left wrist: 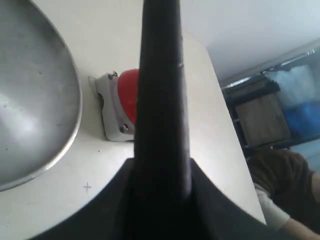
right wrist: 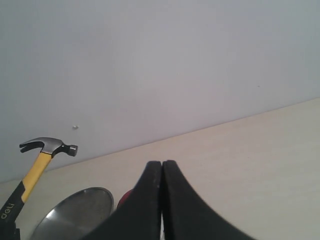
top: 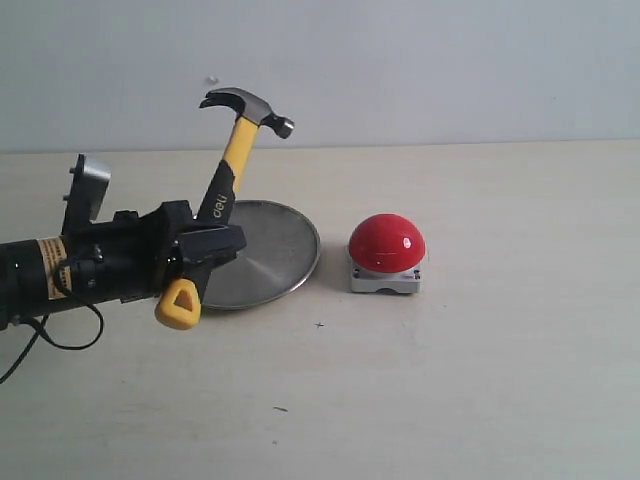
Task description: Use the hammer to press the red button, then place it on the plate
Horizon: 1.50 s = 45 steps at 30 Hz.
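Note:
My left gripper [top: 207, 245] is shut on the hammer [top: 232, 160], gripping the black part of its handle. The hammer stands nearly upright, its dark head [top: 248, 107] raised over the far side of the plate [top: 265, 252] and its yellow loop [top: 180, 304] hanging low. The red button [top: 387, 241] sits on its grey base to the right of the plate, apart from the hammer. In the left wrist view the hammer handle [left wrist: 161, 100] crosses in front of the red button [left wrist: 129, 95], beside the plate [left wrist: 35, 105]. My right gripper [right wrist: 162, 163] is shut and empty.
The pale table [top: 480, 380] spreads around the plate and button. A light wall stands behind it. A small cross mark [top: 319, 324] lies in front of the plate. The right arm does not show in the exterior view.

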Each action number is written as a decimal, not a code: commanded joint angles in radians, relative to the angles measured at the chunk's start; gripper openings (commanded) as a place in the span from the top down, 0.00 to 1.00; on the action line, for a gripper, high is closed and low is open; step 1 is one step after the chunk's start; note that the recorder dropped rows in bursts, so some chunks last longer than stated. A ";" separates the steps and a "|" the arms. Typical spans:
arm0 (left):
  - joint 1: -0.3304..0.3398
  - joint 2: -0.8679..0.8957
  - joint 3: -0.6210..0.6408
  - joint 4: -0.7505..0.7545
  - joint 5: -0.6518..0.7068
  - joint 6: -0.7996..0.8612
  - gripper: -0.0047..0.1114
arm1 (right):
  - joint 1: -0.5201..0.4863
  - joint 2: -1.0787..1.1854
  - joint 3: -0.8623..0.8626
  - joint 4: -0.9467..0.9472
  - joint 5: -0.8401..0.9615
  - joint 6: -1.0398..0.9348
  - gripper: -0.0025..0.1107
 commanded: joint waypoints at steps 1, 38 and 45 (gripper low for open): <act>0.005 -0.012 -0.017 -0.130 -0.062 -0.034 0.96 | 0.001 -0.007 0.005 -0.003 -0.005 -0.004 0.98; 0.005 -0.012 -0.057 -0.147 0.213 -0.056 0.96 | 0.001 -0.007 0.005 -0.003 -0.005 -0.004 0.98; 0.001 -0.012 -0.057 -0.129 0.213 -0.060 0.96 | 0.001 -0.007 0.005 -0.003 -0.005 -0.004 0.98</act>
